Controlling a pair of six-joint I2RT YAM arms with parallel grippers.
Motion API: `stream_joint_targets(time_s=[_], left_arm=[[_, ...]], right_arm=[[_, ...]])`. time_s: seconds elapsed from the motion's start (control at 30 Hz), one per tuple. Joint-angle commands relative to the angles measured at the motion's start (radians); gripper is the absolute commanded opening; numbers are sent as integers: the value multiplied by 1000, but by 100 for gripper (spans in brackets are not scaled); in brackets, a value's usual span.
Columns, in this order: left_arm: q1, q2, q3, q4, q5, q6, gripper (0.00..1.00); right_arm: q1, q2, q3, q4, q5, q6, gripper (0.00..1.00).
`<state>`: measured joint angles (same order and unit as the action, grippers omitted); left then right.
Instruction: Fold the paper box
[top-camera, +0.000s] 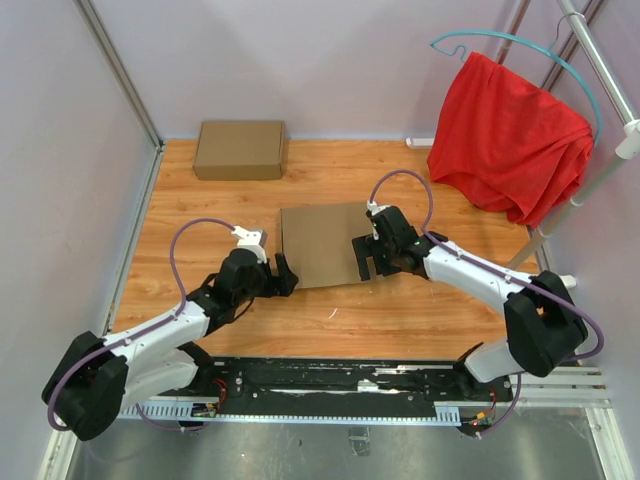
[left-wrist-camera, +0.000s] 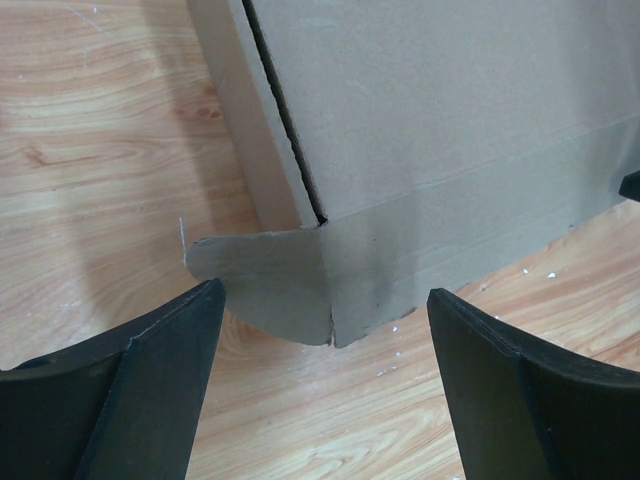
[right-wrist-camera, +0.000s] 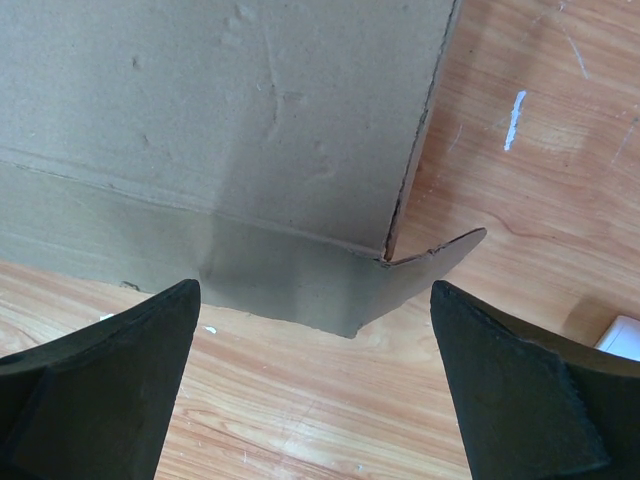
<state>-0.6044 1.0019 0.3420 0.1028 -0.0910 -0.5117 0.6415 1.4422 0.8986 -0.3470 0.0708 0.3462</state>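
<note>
— Whereabouts of the paper box (top-camera: 322, 244)?

— Lying near the middle of the wooden surface (top-camera: 400, 310), between the two arms. From above, just a plain brown rectangle, turned slightly against the surface edges.

— And the left hand (top-camera: 283, 275)?

— Just beside the near-left corner of the box, with fingers (left-wrist-camera: 150, 380) spread wide apart and nothing between them but air. In the left wrist view, framing that corner with a finger on each side.

— Anything notable at that corner?

— A small rounded flap (left-wrist-camera: 265, 280) poking out flat along the wood, below a dark slit running up the edge between top panel and side wall.

— Right hand (top-camera: 365, 258)?

— At the right edge of the box, close to its near-right corner. Likewise spread open, gripping nothing. In the right wrist view, facing a crease across the cardboard and a pointed tab (right-wrist-camera: 430, 262) jutting sideways from the corner.

— Contact with the cardboard?

— Cannot tell from above. In both wrist views, the left finger's tip overlaps the cardboard.

— Elsewhere?

— A second cardboard box (top-camera: 239, 150), closed and flat, at the far-left of the surface, well apart from the first. Past the far-right corner, a red cloth (top-camera: 510, 135) hanging.
</note>
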Motion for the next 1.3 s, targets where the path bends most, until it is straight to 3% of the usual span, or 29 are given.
stream_joint_targets(time_s=[0.0, 0.43, 0.97, 1.27], left_arm=[[-5, 43, 22, 57, 28, 13, 89], [-6, 84, 27, 140, 170, -23, 88], [-8, 4, 141, -136, 112, 1, 88], [-7, 18, 143, -149, 114, 4, 88]], right_arm=[[11, 6, 8, -18, -18, -4, 98], [35, -22, -30, 18, -134, 16, 99], [46, -80, 45, -131, -112, 48, 99], [47, -79, 45, -140, -127, 56, 99]])
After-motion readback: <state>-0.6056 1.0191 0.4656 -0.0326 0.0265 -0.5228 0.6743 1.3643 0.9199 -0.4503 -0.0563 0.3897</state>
